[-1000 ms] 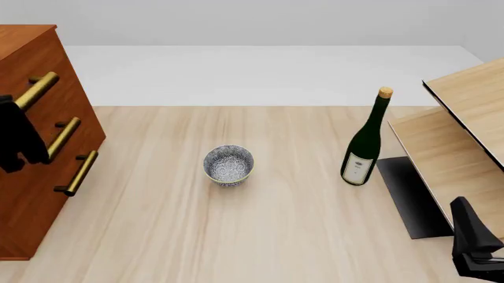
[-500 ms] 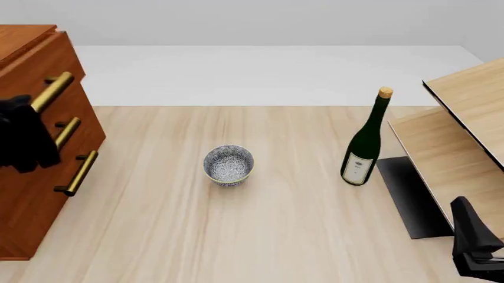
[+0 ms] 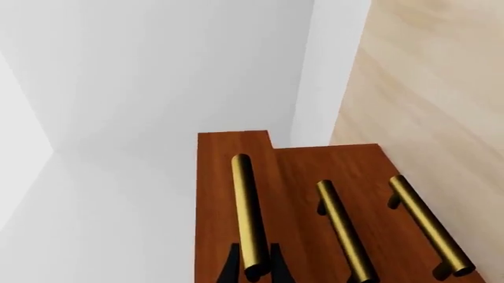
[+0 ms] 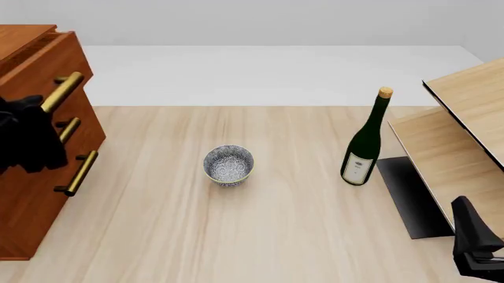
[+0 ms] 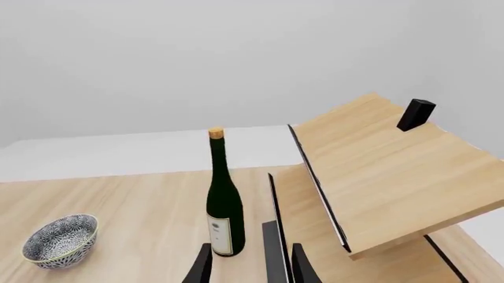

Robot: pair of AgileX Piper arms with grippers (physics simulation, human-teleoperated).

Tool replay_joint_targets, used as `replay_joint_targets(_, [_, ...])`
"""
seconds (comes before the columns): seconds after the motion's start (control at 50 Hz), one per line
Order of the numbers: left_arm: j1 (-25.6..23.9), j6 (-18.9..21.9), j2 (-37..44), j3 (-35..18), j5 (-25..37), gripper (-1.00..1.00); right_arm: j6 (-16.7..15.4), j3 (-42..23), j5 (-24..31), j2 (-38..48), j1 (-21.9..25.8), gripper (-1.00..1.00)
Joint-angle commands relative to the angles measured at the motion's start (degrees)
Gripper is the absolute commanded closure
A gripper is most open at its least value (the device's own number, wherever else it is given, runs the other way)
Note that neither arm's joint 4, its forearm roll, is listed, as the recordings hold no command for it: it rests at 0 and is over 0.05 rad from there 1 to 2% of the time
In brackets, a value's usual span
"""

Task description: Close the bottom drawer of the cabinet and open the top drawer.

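The front view and the left wrist view show the left hand [image 3: 254, 272] pinching the top drawer [image 3: 228, 177] handle.

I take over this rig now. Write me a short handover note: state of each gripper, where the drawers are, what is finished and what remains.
Left gripper: fingers closed around the brass bar handle of the reddish-brown wooden top drawer.
Right gripper: open, holding nothing, low at the table's right, facing the dark green wine bottle.
Reddish-brown wooden cabinet: at the table's left edge. The top drawer stands out slightly beyond the two below.
Done: reddish-brown bottom drawer looks closed, flush with the middle one.
Left: pull the top drawer out further, then release.
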Motion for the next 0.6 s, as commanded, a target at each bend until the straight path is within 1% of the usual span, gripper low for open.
replay_joint_targets(0.02, [-3.1, 0.4, 0.8, -0.4, 0.2, 1.0, 0.2, 0.0, 0.0, 0.0, 0.0, -1.0])
replay_joint_targets(0.6, [-6.5, 0.1, -0.1, -1.5, 1.6, 1.0, 0.6, -0.1, -0.1, 0.0, -0.3, -1.0])
